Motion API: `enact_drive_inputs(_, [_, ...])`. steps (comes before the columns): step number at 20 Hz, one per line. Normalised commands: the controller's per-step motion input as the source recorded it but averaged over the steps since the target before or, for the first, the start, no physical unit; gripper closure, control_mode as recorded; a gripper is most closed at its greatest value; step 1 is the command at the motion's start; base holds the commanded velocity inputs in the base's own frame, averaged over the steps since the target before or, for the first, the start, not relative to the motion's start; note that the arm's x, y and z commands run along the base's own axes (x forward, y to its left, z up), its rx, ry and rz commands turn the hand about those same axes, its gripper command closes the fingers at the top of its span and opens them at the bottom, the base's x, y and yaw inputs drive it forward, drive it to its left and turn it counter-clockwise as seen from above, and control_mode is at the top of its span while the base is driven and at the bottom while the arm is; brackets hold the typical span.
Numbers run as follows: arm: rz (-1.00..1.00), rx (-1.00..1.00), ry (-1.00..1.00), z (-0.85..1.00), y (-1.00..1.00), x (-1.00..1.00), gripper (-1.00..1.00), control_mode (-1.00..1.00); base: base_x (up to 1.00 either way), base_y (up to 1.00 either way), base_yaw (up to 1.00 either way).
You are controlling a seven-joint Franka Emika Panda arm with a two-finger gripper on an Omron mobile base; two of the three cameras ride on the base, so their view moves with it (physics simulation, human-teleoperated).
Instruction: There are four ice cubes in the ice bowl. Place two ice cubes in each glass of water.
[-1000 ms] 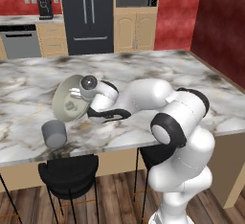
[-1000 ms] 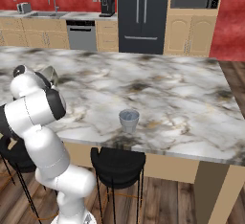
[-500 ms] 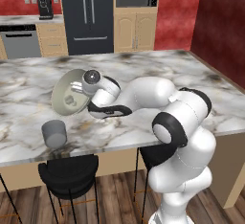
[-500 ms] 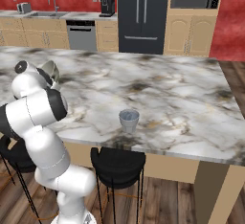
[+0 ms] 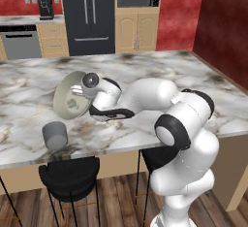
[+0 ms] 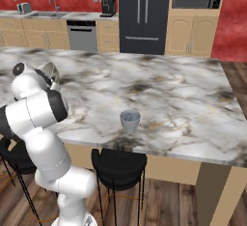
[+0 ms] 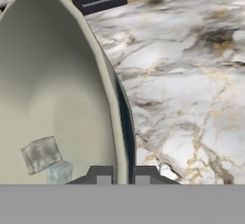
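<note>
My gripper [image 7: 123,174] is shut on the rim of the cream ice bowl [image 7: 52,89], with one fingertip inside it and one outside. The ice bowl [image 5: 68,95] is lifted and tipped steeply on its side over the marble counter, its open face turned to the left. Two pale ice cubes [image 7: 40,154] lie low inside it, and a grey speck of an ice cube [image 5: 72,104] shows in the left base view. One grey glass of water [image 5: 54,135] stands just below the bowl near the counter's front edge. The other glass of water [image 6: 130,121] stands further right, by the front edge.
The marble island counter [image 5: 145,66] stretches wide behind and to the right of the bowl. Black stools [image 5: 70,175] stand under its front edge. The fridge, cabinets and a coffee maker line the far wall.
The hand has risen slightly with the bowl, which now stands a little steeper. The glasses have not moved.
</note>
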Motion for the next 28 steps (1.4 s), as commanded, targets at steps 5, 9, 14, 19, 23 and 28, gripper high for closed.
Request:
enact_drive_inputs(5, [0.06, -0.05, -0.05, 0.0, 0.15, -0.24, 1.0, -1.0, 0.0, 0.0, 0.0])
enact_drive_inputs(9, [0.0, -0.01, -0.01, 0.0, 0.0, 0.0, 1.0, -1.0, 0.0, 0.0, 0.0])
enact_drive_inputs(14, [0.0, 0.02, 0.0, 0.18, 0.0, 0.24, 1.0, -1.0, 0.0, 0.0, 0.0])
enact_drive_inputs(19, [-0.01, 0.04, 0.02, 0.29, 0.0, 0.28, 1.0, -1.0, 0.0, 0.0, 0.0])
enact_drive_inputs(23, [0.08, -0.09, -0.04, -0.05, 0.09, -0.45, 1.0, -1.0, 0.0, 0.0, 0.0])
enact_drive_inputs(28, [0.03, -0.02, -0.01, 0.0, 0.01, -0.21, 1.0, -1.0, 0.0, 0.0, 0.0])
